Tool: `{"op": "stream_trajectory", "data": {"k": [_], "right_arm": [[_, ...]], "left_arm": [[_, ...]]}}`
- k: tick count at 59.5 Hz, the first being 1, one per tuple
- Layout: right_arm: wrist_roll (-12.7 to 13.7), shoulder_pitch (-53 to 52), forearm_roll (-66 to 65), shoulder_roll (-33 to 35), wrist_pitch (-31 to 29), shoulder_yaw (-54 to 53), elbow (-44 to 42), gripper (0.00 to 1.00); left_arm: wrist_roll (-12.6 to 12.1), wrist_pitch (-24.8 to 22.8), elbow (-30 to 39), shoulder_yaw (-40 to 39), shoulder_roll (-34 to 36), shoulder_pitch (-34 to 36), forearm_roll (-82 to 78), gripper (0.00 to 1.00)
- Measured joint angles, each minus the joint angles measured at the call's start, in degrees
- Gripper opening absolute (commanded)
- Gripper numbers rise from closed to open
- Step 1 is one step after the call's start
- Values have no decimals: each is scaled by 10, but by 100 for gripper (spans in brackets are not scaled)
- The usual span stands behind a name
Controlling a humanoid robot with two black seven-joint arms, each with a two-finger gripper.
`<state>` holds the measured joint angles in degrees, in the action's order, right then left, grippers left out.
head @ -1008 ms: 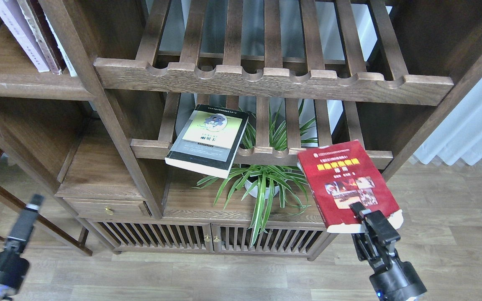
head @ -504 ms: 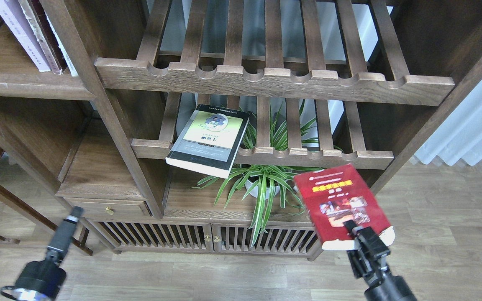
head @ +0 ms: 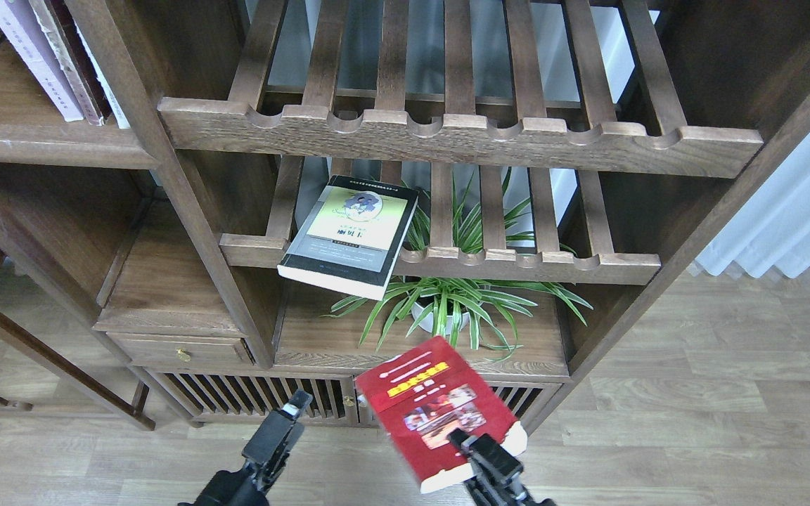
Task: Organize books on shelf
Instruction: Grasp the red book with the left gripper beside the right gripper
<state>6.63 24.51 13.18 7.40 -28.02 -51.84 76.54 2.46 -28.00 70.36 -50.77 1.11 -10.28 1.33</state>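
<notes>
The thick red book (head: 436, 411), with its yellow title and photos facing up, is clamped at its near bottom edge by the right gripper (head: 479, 450), whose two fingers are closed on the cover and page block. It is held tilted in the air in front of the low slatted cabinet doors (head: 250, 397), just up and left of that gripper. The left gripper (head: 292, 407) hangs a little to the left of the red book, apart from it and holding nothing; it is seen end-on and dark, so I cannot tell how far its fingers are parted. Well above both grippers, the black-grey book with a yellow-green panel (head: 352, 235) lies tilted on the lower slatted rack (head: 517, 263), its near corner overhanging the notched front rail. Under that rack, beyond the red book, stands a potted spider plant (head: 447, 302). Far up and left of the left gripper, a white-lavender book (head: 29, 56) leans among others on the solid dark wood shelf (head: 39, 144).
</notes>
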Motion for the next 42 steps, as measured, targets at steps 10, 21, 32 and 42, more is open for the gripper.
{"op": "stream_trajectory", "data": {"k": [10,21,32,42], "right_arm": [[11,-2,-12,-13,0,14,-5,6],[12,0,-17,-21,0,15,-6,6],[13,7,-32,-26,0,16,-6,6],[14,19,-43,-26,0,16,-6,7]], "left_arm": [[-1,0,-4,45,-10,9,42,100],[0,0,-21,75,-11,18,62,98],[5,0,-26,79,-11,19,78,65],[13,0,-26,94,-11,29,113,57]]}}
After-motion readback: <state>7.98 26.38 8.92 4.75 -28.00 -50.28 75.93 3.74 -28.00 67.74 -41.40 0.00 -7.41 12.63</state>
